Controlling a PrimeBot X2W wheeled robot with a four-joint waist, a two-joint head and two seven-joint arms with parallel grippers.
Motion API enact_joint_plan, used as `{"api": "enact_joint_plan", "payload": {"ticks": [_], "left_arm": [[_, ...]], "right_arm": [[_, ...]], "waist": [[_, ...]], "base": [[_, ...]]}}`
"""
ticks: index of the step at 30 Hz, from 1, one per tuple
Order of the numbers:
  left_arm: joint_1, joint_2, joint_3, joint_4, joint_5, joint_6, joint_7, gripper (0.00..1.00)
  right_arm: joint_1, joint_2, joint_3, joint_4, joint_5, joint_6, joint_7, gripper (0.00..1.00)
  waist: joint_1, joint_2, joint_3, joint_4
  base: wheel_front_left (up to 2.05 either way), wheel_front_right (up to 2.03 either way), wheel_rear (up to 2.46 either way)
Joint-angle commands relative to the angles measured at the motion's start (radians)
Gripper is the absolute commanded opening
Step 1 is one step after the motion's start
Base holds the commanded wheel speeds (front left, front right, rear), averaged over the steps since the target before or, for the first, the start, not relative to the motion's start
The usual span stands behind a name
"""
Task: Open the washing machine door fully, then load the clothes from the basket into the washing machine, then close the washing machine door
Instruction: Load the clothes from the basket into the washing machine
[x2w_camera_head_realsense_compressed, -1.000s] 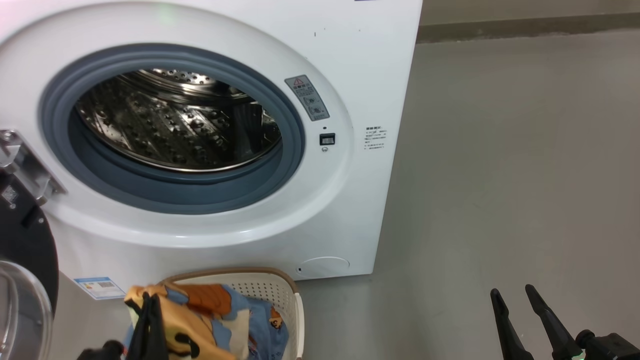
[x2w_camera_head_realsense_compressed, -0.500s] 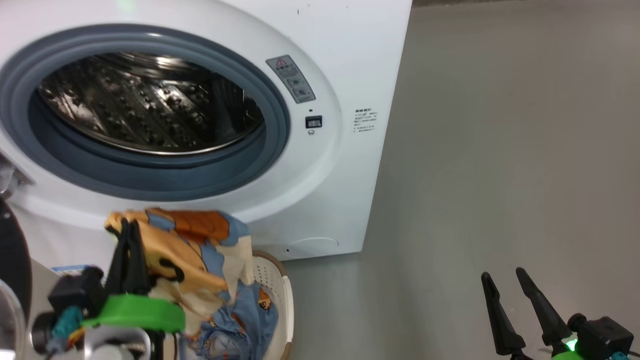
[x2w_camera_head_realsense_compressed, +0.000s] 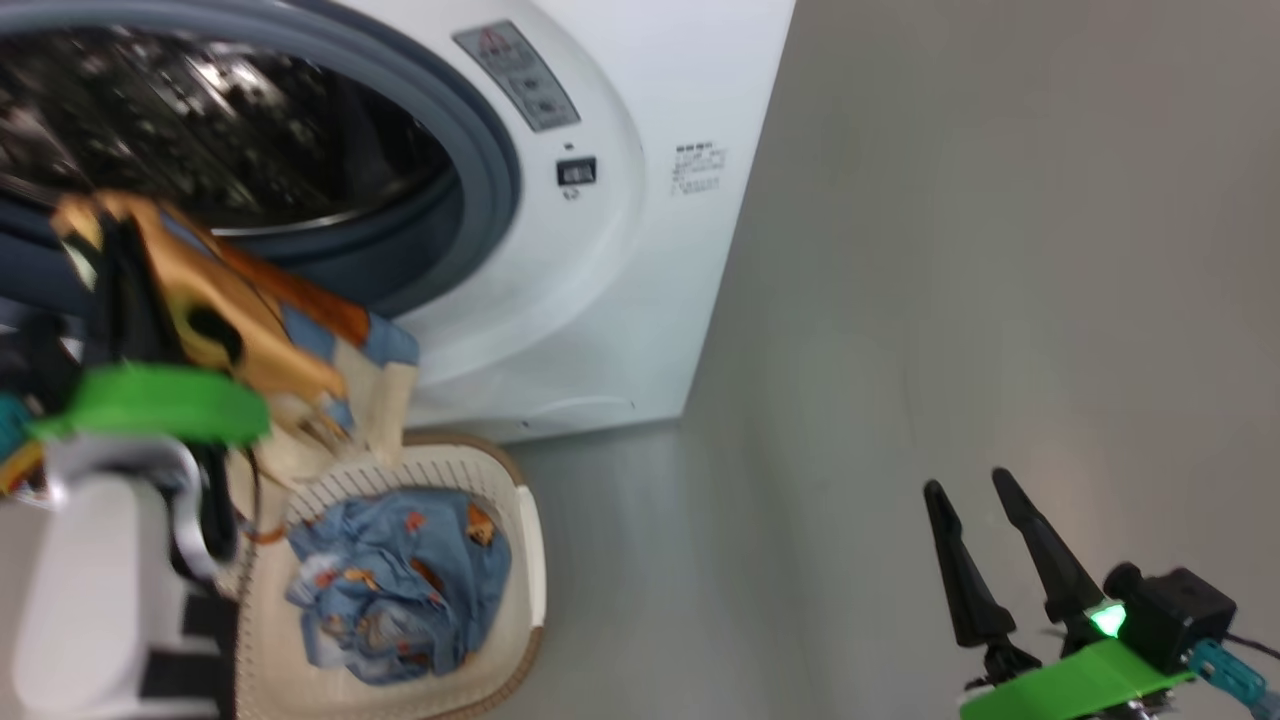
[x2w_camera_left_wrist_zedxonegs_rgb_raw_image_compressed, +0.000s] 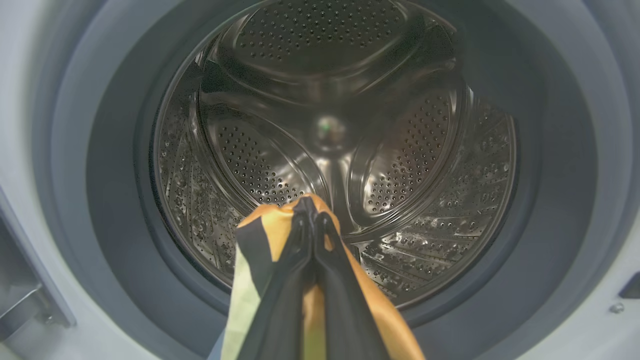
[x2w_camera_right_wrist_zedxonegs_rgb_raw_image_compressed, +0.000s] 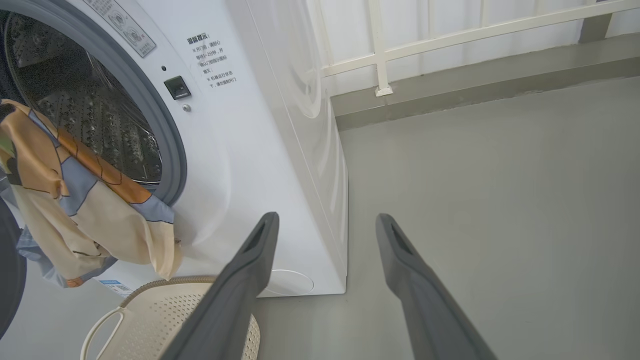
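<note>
The left tool (x2w_camera_left_wrist_zedxonegs_rgb_raw_image_compressed: 314, 220) is clenched on the tan cartoon cloth (x2w_camera_head_realsense_compressed: 230, 330), held up at the washing machine (x2w_camera_head_realsense_compressed: 640, 250) mouth; the light-blue garment (x2w_camera_head_realsense_compressed: 400, 580) lies in the basket (x2w_camera_head_realsense_compressed: 525, 560); the right tool (x2w_camera_head_realsense_compressed: 967, 480) gapes empty.

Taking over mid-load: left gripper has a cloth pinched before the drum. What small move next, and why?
Probably ease the left gripper forward past the gasket into the drum before opening. It is shut on the tan cloth, which hangs outside, above the basket; releasing now would likely drop it short.
</note>
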Motion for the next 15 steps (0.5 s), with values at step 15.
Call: {"api": "enact_joint_plan", "payload": {"ticks": [15], "left_arm": [[-0.417, 0.125, 0.053, 0.231, 0.078, 0.001, -0.009, 0.0]], "right_arm": [[-0.137, -0.038, 0.101, -0.013, 0.061, 0.003, -0.005, 1.0]], "waist": [[0.0, 0.0, 0.287, -0.098]], "base": [[0.0, 0.0, 0.0]]}}
